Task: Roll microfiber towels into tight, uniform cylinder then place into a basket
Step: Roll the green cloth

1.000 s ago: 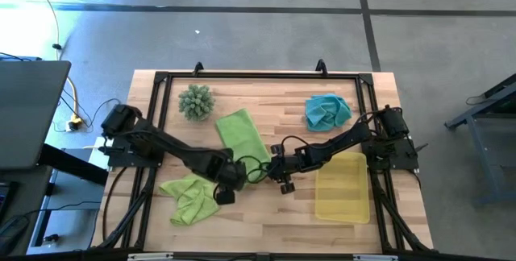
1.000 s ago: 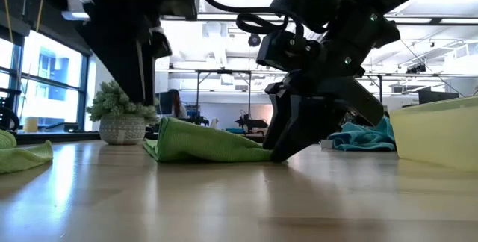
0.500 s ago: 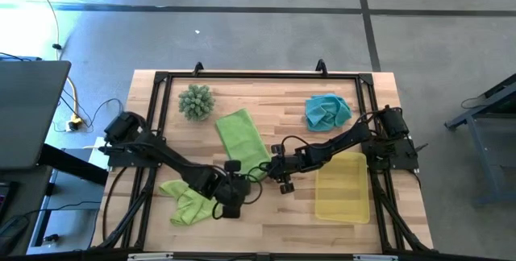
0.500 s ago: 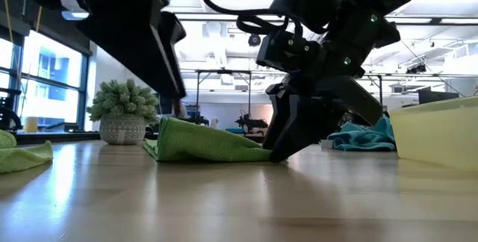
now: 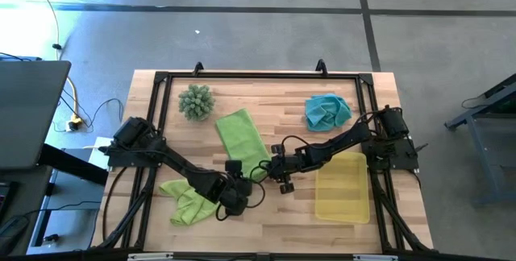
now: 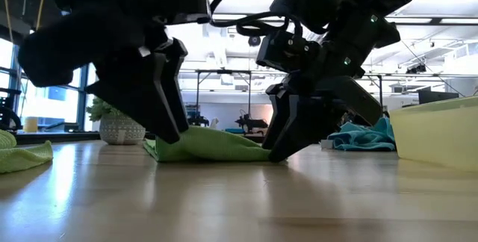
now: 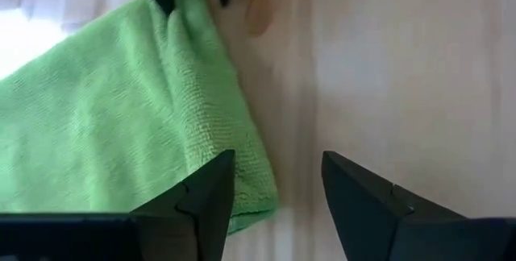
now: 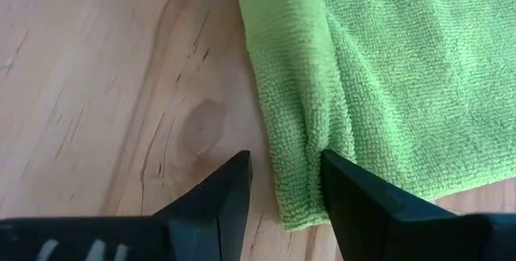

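Jaws of my right gripper (image 8: pixel 284 182) stand part open about near edge of flat green towel (image 5: pixel 243 136) at table centre; jaws of my left gripper (image 7: pixel 278 182) stand open, over same towel's corner, only right finger over bare wood. Second green towel (image 5: pixel 189 197) lies crumpled near left front. Blue towel (image 5: pixel 328 110) sits bunched at right rear. Yellow basket (image 5: pixel 343 187) rests right of grippers.
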Controlling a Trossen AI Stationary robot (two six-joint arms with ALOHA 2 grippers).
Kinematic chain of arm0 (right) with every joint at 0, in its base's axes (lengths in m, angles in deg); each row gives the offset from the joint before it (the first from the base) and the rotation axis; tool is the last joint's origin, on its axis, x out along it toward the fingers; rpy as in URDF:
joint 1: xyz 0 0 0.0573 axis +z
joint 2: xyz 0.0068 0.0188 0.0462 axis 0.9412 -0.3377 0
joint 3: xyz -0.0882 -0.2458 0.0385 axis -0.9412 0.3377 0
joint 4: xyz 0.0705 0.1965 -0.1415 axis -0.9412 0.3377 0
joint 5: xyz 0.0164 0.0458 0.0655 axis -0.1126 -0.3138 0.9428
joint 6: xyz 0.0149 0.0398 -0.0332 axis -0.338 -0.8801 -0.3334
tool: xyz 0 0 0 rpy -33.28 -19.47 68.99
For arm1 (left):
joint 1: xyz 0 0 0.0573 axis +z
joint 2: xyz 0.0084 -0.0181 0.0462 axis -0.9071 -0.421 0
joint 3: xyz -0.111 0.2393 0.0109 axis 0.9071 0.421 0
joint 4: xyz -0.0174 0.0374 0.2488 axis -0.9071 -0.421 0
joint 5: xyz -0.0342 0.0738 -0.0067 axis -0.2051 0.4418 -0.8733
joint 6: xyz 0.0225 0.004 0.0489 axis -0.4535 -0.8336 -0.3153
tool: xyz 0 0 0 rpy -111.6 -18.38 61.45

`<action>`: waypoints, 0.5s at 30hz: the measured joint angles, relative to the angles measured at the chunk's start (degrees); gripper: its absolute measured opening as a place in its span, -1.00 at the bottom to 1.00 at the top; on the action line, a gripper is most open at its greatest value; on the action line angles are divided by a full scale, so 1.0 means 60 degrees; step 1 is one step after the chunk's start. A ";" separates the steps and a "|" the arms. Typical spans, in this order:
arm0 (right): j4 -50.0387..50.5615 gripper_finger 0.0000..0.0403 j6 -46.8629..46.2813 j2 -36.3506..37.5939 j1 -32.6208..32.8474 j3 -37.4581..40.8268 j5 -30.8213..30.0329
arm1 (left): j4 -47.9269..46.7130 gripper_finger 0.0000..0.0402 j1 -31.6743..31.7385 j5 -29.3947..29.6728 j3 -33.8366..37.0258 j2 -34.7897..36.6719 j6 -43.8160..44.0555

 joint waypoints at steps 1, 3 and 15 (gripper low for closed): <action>-0.0012 -0.28 0.0000 0.0000 0.0000 0.0000 0.0002 | -0.0056 -0.12 0.0018 0.0050 0.0000 0.0000 -0.0003; -0.0042 -0.28 0.0000 0.0000 0.0000 0.0000 -0.0002 | -0.0308 -0.12 0.0052 0.0188 0.0000 0.0000 -0.0001; -0.0095 -0.28 0.0000 0.0000 0.0000 -0.0004 -0.0002 | -0.0103 -0.12 0.0419 0.0068 0.0614 0.0000 0.1025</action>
